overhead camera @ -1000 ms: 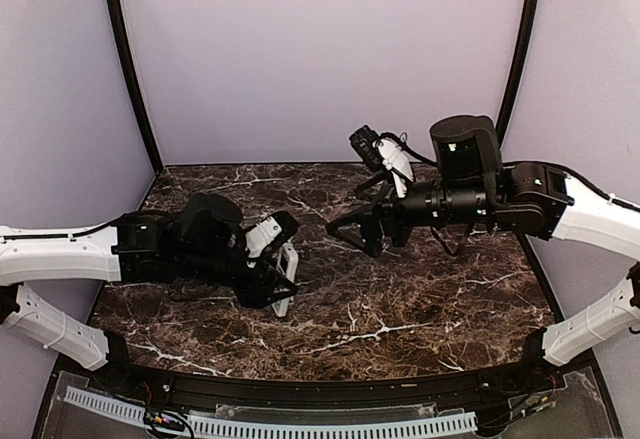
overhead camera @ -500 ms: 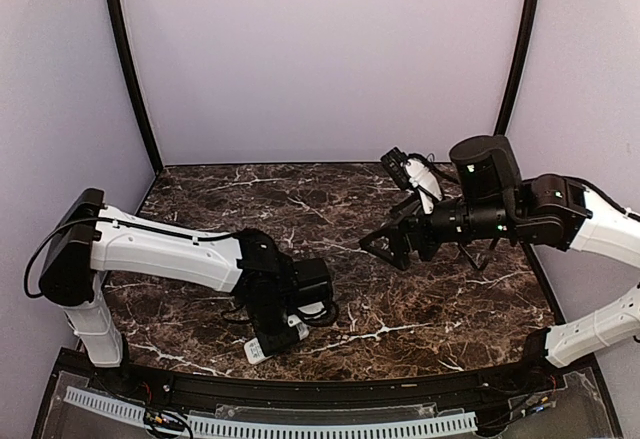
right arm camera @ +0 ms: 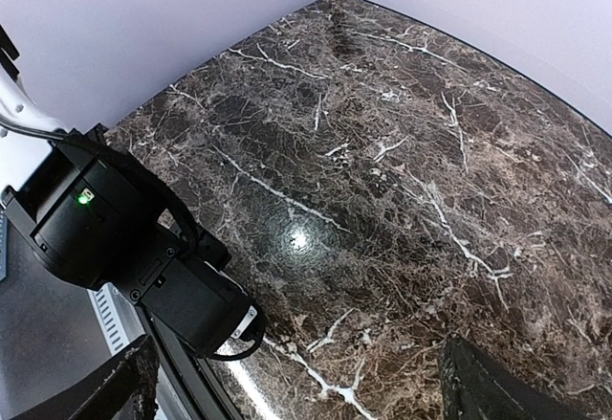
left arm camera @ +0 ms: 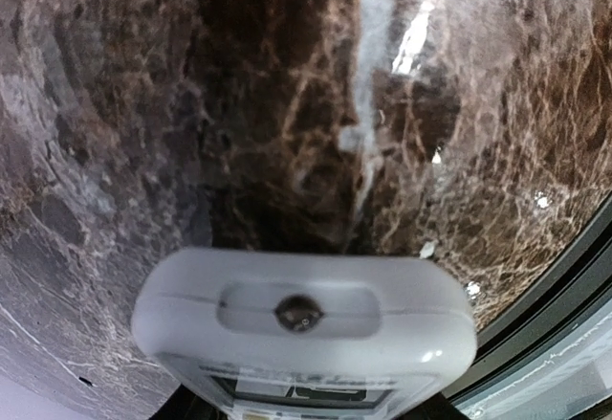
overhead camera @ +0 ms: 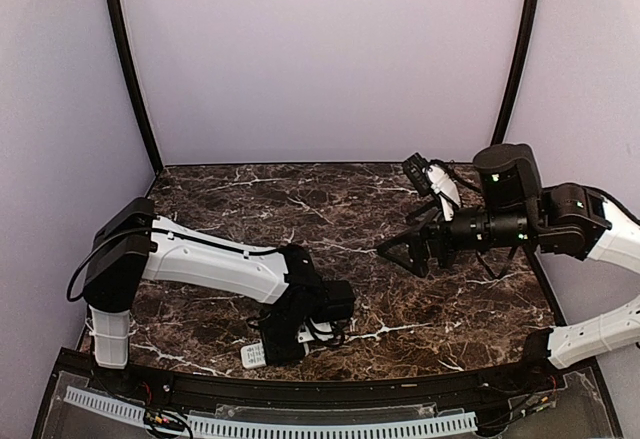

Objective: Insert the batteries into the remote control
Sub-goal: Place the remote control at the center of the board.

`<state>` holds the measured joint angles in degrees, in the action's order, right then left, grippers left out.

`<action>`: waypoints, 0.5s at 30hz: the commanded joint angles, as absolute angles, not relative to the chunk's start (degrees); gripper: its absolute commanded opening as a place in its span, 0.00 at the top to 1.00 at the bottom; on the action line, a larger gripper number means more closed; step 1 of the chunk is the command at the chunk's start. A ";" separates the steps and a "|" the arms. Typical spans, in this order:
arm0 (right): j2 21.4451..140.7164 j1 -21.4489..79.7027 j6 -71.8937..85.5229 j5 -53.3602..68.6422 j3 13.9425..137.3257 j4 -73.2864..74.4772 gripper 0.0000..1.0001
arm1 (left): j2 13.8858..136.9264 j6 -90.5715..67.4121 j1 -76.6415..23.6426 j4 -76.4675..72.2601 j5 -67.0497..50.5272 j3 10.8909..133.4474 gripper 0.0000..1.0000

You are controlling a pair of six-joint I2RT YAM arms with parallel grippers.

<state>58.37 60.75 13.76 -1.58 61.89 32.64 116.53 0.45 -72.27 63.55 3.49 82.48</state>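
Observation:
The white remote control (left arm camera: 304, 320) fills the lower half of the left wrist view, its end face with a small dark emitter toward the camera. My left gripper (left arm camera: 306, 410) is shut on it, and only dark bits of the fingers show at its sides. In the top view the left gripper (overhead camera: 290, 337) is low over the table's front edge, and one end of the remote control (overhead camera: 254, 355) sticks out to its left. My right gripper (overhead camera: 402, 252) hovers open over the right middle of the table with nothing between its fingertips (right arm camera: 483, 386). The batteries are out of view.
The dark marble table (overhead camera: 400, 309) ends in a black front rail (overhead camera: 350, 384) with a white perforated strip (overhead camera: 270, 426) below it. Lilac walls close in the back and sides. A black section of the left arm (right arm camera: 115, 238) shows in the right wrist view.
The left arm has swung from the middle left down to the front edge, carrying the remote control with it. The right gripper has drawn back to the right, still open.

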 commanded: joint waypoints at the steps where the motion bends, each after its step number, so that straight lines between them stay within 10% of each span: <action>1: 57.36 60.55 14.15 -2.61 61.22 32.25 0.01 | 118.07 3.12 -72.33 64.88 2.96 83.93 0.66; 15: 57.45 60.52 14.76 -3.88 60.96 32.19 0.01 | 117.36 4.28 -72.33 63.20 0.23 83.77 0.15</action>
